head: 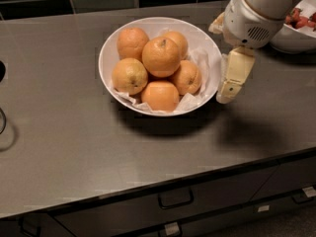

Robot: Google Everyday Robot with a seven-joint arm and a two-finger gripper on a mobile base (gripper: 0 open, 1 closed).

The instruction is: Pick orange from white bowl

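Gripper (pixel 232 80) hangs just outside the right rim of the white bowl (pixel 105 63). It is spread wide open.

And there's the orange (pixel 161 57), sitting on top of the pile in the middle of the bowl with its stem dimple up, resting on the other fruit packed around and under it. Crumpled paper (pixel 203 63) shows along the right and lower rim. The gripper points down over the grey counter (pixel 74 147), just beside the bowl's right wall and apart from the orange, with another fruit and the rim between them. A strawberry bowl (pixel 296 36) sits behind the arm at the far right edge.
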